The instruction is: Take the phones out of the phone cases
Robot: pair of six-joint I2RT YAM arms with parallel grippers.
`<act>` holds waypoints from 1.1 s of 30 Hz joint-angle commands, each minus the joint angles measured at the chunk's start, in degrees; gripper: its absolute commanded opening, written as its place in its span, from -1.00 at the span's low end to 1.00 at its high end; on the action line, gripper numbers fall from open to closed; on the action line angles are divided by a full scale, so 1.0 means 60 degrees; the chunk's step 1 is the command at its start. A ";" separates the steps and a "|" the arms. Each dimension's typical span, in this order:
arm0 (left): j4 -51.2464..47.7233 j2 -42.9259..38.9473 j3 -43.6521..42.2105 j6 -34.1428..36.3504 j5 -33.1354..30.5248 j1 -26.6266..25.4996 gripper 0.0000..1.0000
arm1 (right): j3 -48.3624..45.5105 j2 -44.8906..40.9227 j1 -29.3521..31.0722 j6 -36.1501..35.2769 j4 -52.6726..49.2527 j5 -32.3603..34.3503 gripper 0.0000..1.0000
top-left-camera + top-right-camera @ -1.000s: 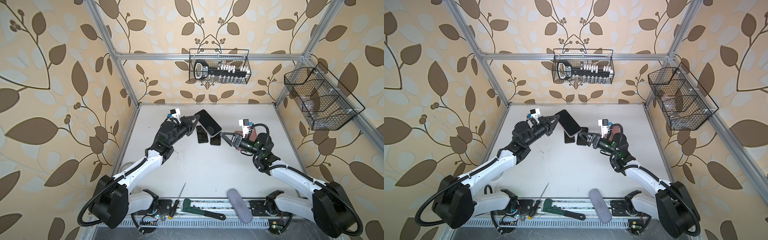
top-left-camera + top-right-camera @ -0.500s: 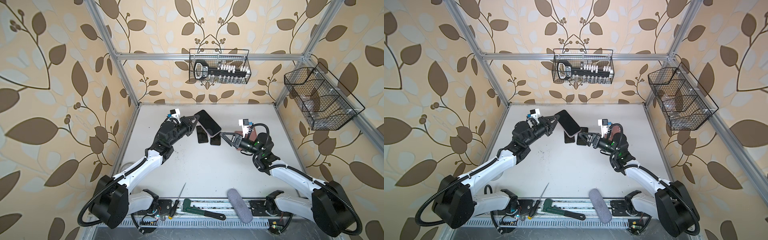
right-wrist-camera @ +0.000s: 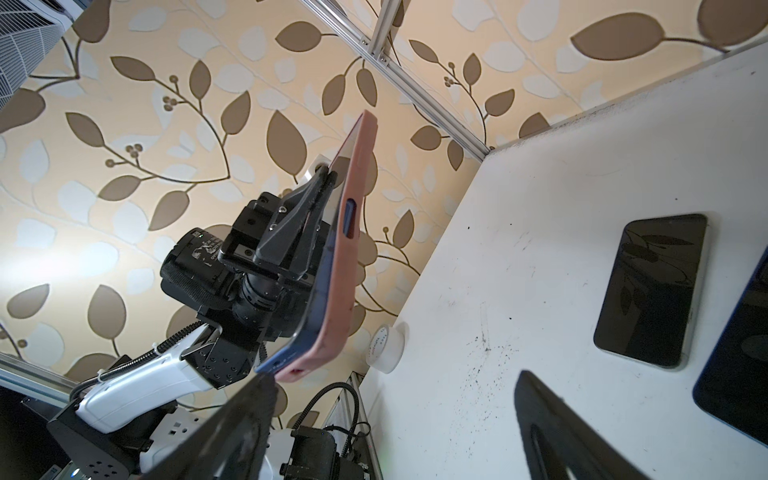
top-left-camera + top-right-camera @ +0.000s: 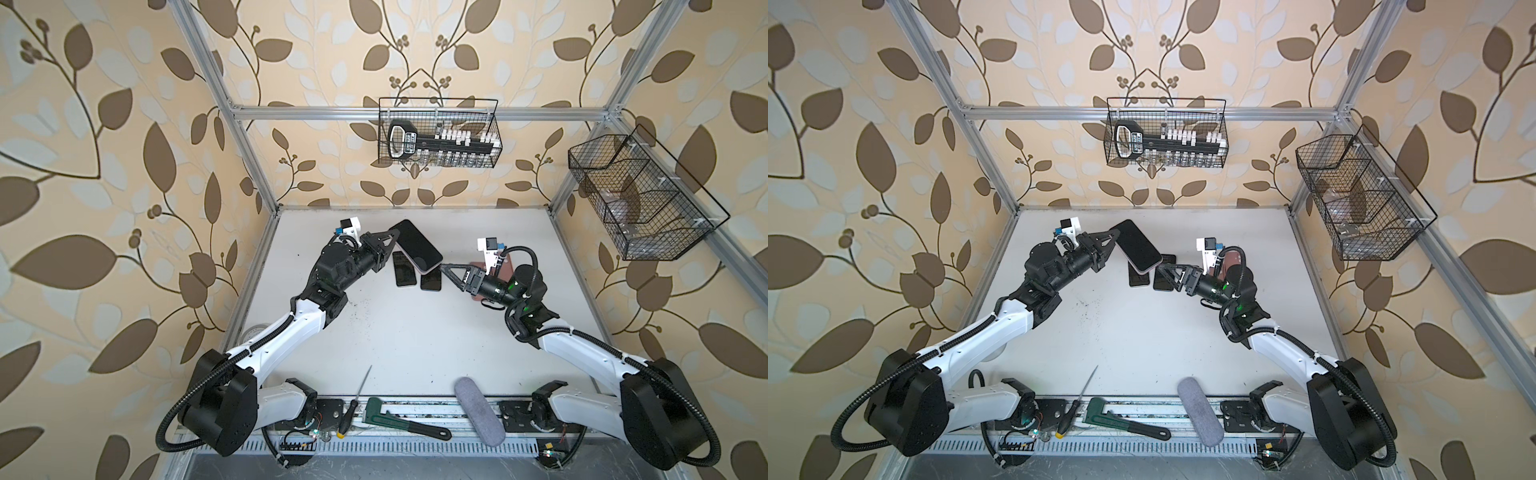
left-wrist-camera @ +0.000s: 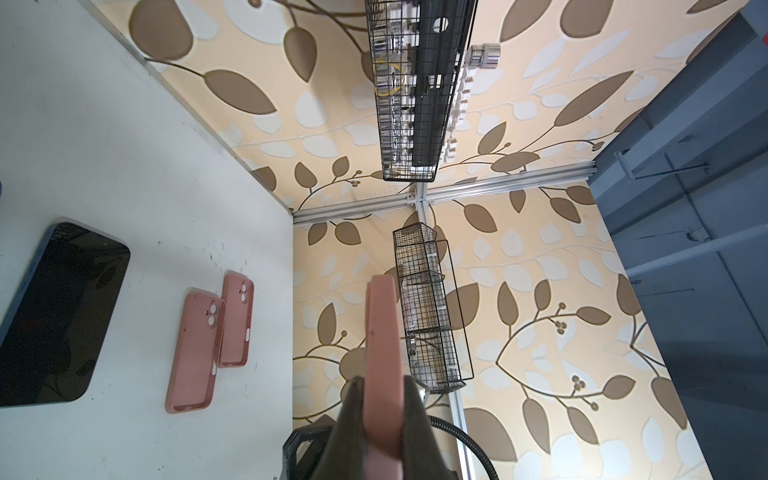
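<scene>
The phone (image 4: 417,247) in its pink phone case (image 3: 351,232) is held up above the white table, tilted, in both top views. My left gripper (image 4: 392,239) is shut on one long edge of it; in the left wrist view the case edge (image 5: 382,332) stands between the dark fingers (image 5: 353,415). My right gripper (image 4: 446,272) is open, with nothing between its fingers. In the right wrist view one of the right gripper's (image 3: 395,376) fingertips (image 3: 262,384) sits just under the blue phone's (image 3: 316,291) lower corner; I cannot tell whether they touch.
Two bare dark phones (image 4: 405,274) (image 4: 431,282) lie on the table (image 4: 415,340) below the held one. Two empty pink cases (image 5: 195,353) (image 5: 237,320) lie near my right arm. Wire baskets (image 4: 440,133) (image 4: 640,199) hang on the walls. A screwdriver (image 4: 357,399), wrench (image 4: 399,419) and grey pouch (image 4: 478,411) line the front edge.
</scene>
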 commanded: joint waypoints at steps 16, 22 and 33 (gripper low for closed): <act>0.1516 0.0023 0.0473 -0.0527 0.0218 -0.0211 -1.00 | 0.0219 0.0360 -0.0248 0.0215 0.0528 -0.0149 0.78; 0.1580 0.0090 0.0503 -0.0557 0.0299 -0.0279 -1.00 | 0.0299 0.0530 -0.0275 0.0344 0.0743 -0.0216 0.78; 0.1787 0.0651 0.0839 -0.0485 0.0769 -0.0666 -1.00 | 0.0766 0.1179 -0.0723 0.0937 0.1252 -0.0971 0.71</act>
